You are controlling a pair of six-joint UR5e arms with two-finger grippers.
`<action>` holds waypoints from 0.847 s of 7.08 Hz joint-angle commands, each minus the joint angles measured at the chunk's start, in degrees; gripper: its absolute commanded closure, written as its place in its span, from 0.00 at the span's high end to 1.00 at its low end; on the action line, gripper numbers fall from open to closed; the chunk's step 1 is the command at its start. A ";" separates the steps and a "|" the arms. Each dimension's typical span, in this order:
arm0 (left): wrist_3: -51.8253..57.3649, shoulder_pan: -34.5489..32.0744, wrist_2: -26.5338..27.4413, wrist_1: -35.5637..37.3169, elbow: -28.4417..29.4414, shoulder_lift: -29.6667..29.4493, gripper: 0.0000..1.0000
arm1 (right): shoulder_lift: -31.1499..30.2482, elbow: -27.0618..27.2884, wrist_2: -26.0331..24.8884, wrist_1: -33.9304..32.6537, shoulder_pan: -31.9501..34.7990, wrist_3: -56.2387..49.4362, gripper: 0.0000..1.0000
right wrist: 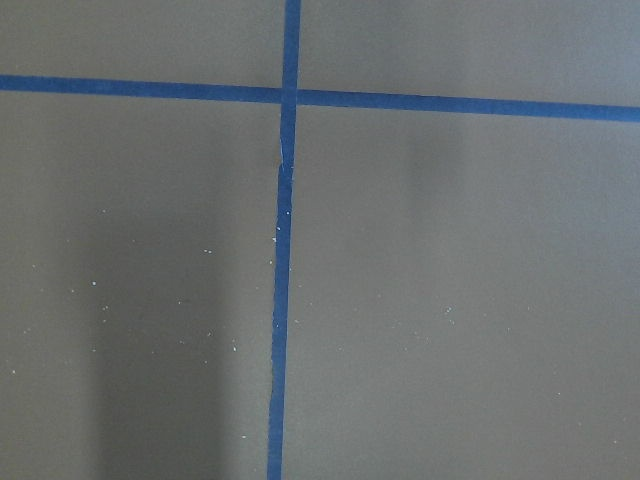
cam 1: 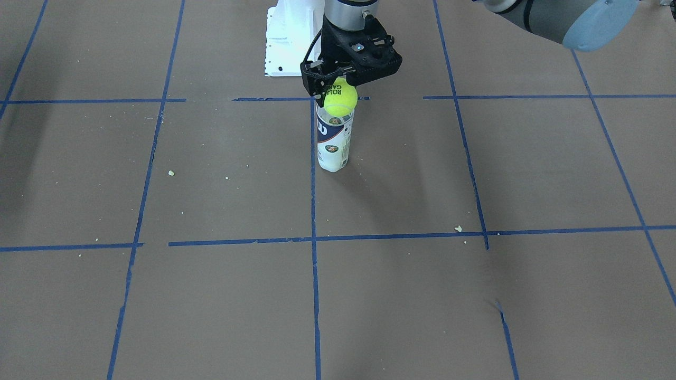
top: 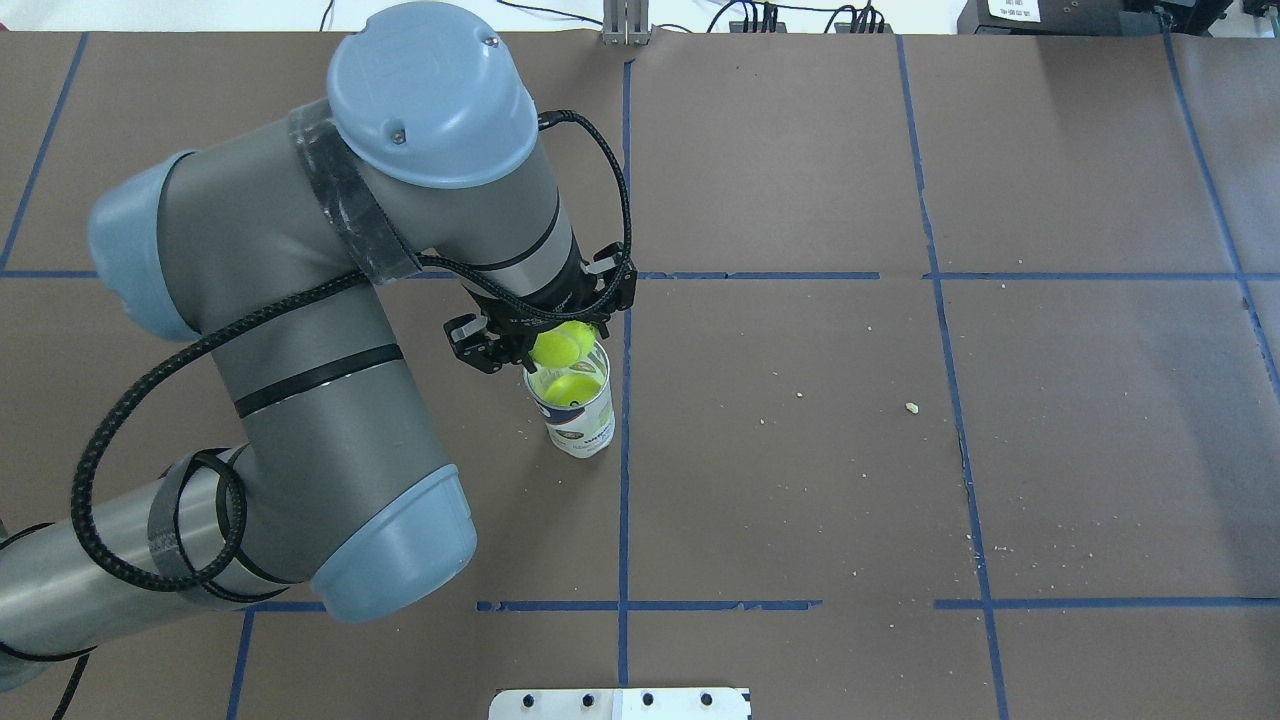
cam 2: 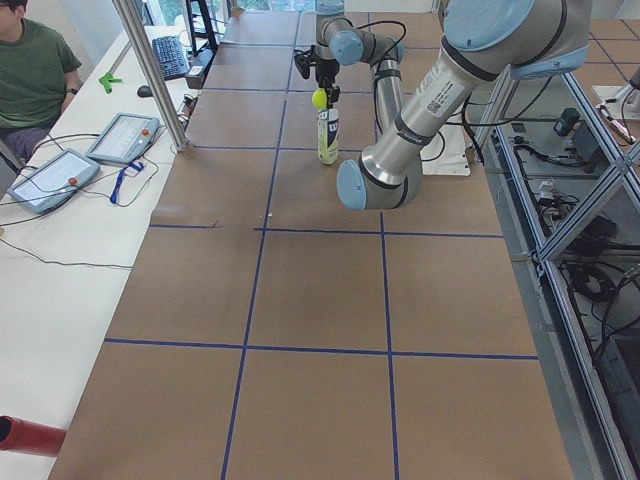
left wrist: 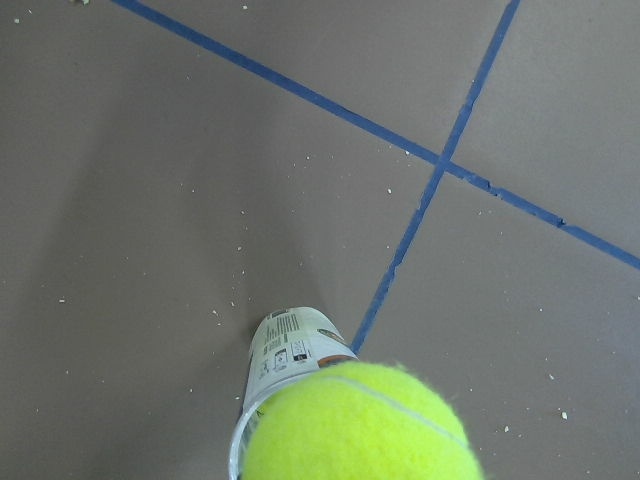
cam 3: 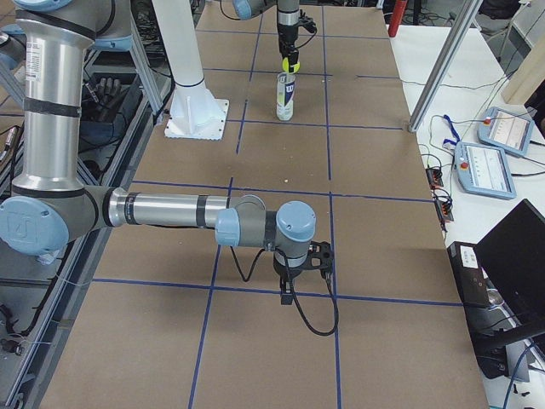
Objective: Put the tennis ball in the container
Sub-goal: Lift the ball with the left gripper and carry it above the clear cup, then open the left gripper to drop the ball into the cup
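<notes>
Insertion step in hand: left gripper (cam 1: 337, 87), opening around the tennis ball (cam 1: 340, 100), releases it over the container (cam 1: 332, 148) mouth, upper centre of frame; next move likely requires completing the release.

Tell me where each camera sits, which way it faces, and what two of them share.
Front: across the table, facing the white base; left fingers release the ball over the can.
Overhead: above and behind, looking down; left arm fills the view's left.
Left side: table's end; left arm near.
Right side: opposite end; right fingers near, low over the table.
Left wrist: down past the ball at the can.
Right wrist: down at taped table only.
Front and overhead share ball, can, left fingers.
</notes>
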 commanded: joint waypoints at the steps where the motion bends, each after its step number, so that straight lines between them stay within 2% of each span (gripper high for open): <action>1: 0.21 0.05 -0.09 -0.01 -0.03 0.08 1.00 | 0.00 0.00 0.00 0.00 0.00 0.00 1.00; 4: 1.17 -0.13 0.00 -0.01 -2.12 1.82 1.00 | 0.00 0.00 0.00 0.00 0.00 0.00 1.00; 5: 8.66 -1.95 0.00 -0.01 -5.44 5.15 1.00 | 0.00 0.00 0.00 0.00 0.00 0.00 1.00; 6: 17.69 -5.45 -0.26 -1.14 -5.91 8.49 1.00 | 0.00 0.00 0.00 0.00 0.00 0.00 1.00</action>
